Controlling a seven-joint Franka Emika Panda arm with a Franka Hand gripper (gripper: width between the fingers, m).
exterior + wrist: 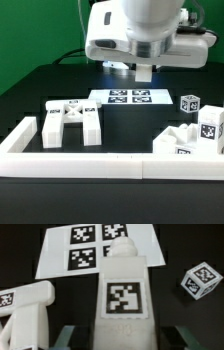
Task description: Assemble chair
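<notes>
Arm: we see the arm (140,35) over the far middle of the surface (130,128); it is above the marker board (128,97)
Jaws: clenched on the leg (122,297); in the wrist view one finger sits on each side of the end nearest the camera
Leg: a white stick with a black-and-white tag on its face and a round peg at its tip; the peg points toward the marker board; from the exterior view we think it is up in the air, touching nothing but the jaws
Frame: the frame (72,122) with the crossed bars lies on the exterior view's left; it is well apart from the leg; we see nothing stuck into it
Small block: the small block (189,102) with a tag sits alone on the exterior view's right, near the marker board
Other parts: a bunch of white parts (185,142) sits in the near corner on the exterior view's right, close to the wall (100,162); they lie together, but we cannot tell if any are joined
Done: one leg is picked up; that is all we can be sure of
Left: almost all of it, we think; the leg has to go into its hole; every other part has to be joined too; no chair shape stands yet
</notes>
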